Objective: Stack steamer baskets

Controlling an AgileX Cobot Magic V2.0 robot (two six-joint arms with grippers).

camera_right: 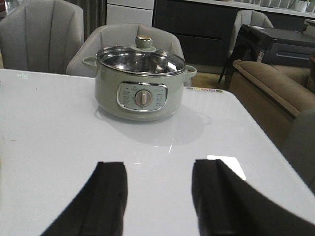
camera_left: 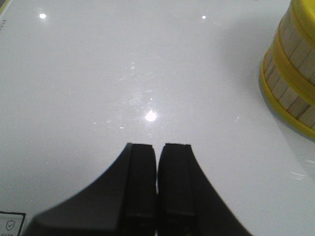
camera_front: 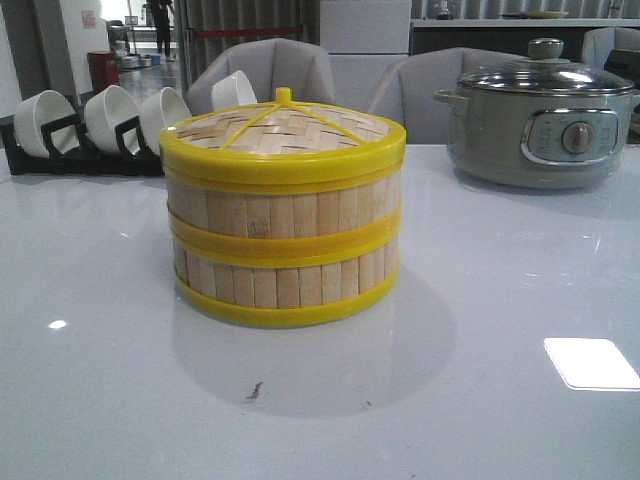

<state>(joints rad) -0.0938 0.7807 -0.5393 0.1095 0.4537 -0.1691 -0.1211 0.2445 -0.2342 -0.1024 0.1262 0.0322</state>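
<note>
Where chairs stand, glossy white table

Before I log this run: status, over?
Left end effector shut, empty. Right end effector open, empty. Steamer baskets stacked, lid on. Nothing in the way.

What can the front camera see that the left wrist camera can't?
Only the front view shows the whole stack: two baskets one on the other, the lid on top, plus the pot and the white bowls in a rack behind. Only the left wrist view shows the left gripper, shut and holding nothing. Both show the white table and the stack, though the wrist view catches just its edge.
</note>
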